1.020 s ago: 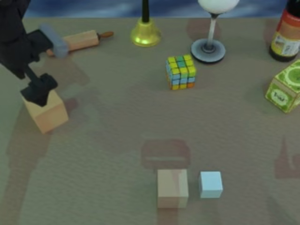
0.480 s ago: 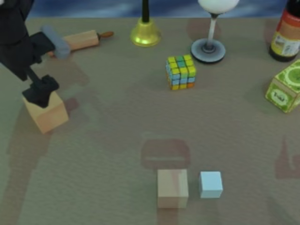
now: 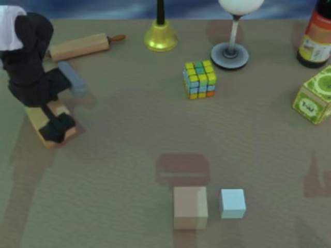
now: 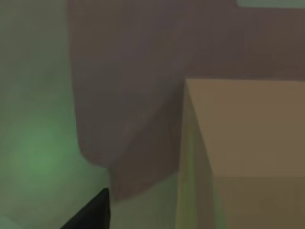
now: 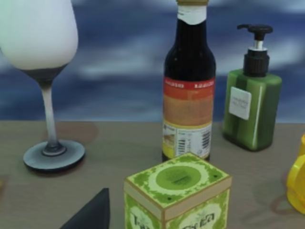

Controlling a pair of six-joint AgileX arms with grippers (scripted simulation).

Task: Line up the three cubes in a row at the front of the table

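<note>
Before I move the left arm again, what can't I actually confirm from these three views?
- Left claw, top view: the arm covers its tips, so open or shut on the yellowish-tan cube is unclear.
- Left wrist view: only a close cube corner shows; no contact visible.
- Right claw: outside the top view; its wrist view shows only a dark tip.
- Sauce bottle: cut by the top view's right edge.

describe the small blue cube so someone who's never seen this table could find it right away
Look along the front edge of the table, a little right of centre, where two plain cubes sit side by side without touching. The small blue cube is the right-hand one. It is pale blue and clearly smaller than the beige cube beside it.
</note>
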